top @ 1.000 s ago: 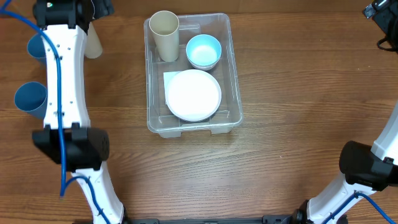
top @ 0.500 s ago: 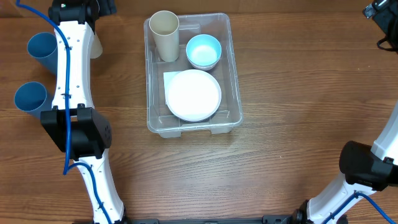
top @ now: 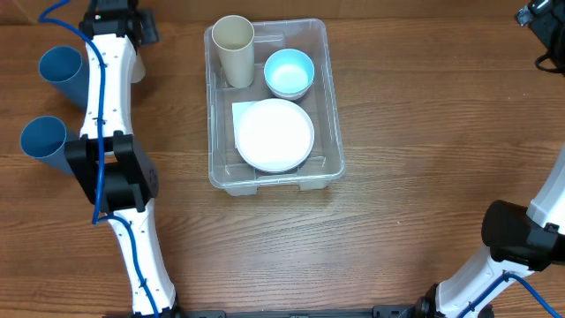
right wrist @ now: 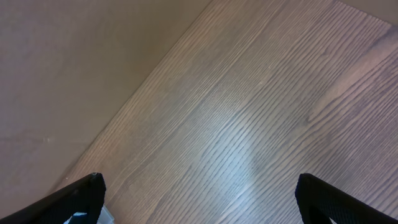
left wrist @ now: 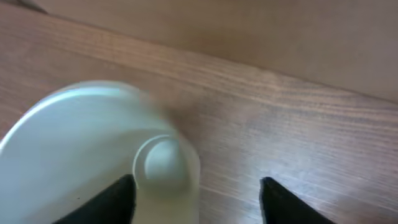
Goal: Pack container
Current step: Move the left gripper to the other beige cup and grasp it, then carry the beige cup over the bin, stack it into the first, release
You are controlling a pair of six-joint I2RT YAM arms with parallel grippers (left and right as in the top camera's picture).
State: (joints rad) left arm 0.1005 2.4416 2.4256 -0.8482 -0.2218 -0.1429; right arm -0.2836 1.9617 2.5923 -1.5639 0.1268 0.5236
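The clear container (top: 332, 106) stands at the middle of the table. It holds an upright cream cup (top: 233, 49), a light blue bowl (top: 289, 72) and a white plate (top: 274, 134). My left arm reaches to the far left, and only a sliver of a second cream cup (top: 136, 67) shows beside it. In the left wrist view that cup (left wrist: 93, 143) fills the left half. My left gripper (left wrist: 198, 182) is open around its near end, the left finger against the cup and the right finger apart from it. My right gripper (right wrist: 199, 180) hangs wide open over bare wood.
Two blue cups (top: 62, 72) (top: 44, 141) sit near the table's left edge, beside my left arm (top: 106, 115). My right arm's base (top: 521, 234) stands at the right, with its wrist (top: 538, 13) at the far right corner.
My left arm has come down lower, covering more of the cream cup, and its jaws have narrowed. The right arm has not moved.
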